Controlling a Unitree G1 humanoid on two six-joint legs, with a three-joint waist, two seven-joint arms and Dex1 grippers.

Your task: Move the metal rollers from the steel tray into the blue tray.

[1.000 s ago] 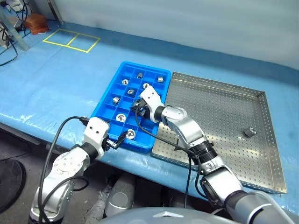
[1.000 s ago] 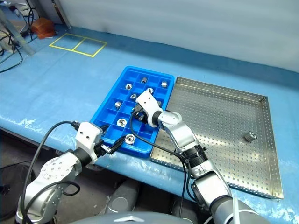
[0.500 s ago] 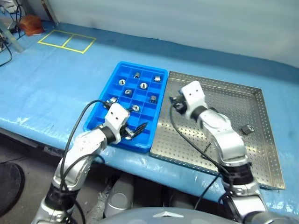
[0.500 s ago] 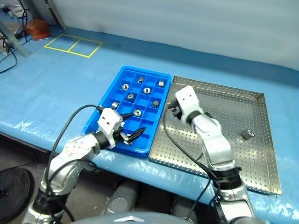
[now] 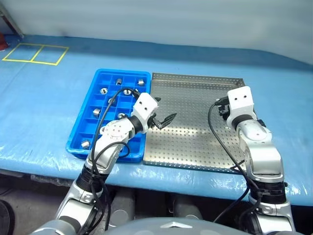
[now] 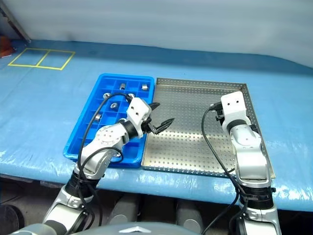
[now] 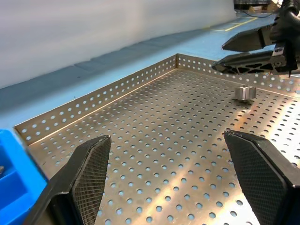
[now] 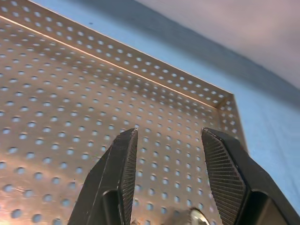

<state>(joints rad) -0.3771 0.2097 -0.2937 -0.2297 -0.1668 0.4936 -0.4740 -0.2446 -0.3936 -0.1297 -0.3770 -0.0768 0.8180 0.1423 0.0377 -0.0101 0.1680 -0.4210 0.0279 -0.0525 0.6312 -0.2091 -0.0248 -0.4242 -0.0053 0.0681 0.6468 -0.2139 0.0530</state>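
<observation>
Blue-covered bench holds blue tray [image 5: 83, 128] with rollers [image 5: 104, 91], beside steel tray [image 5: 195, 93]. One roller [image 7: 245, 92] remains there, below the right gripper [image 8: 168, 140], half open, empty. Left gripper [image 5: 164, 120] wide, empty. Roller looks heavy, slippery; pinch its round sides.

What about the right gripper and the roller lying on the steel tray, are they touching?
Apart. The left wrist view shows the right gripper hanging above the roller, with bare steel tray visible between them.
</observation>
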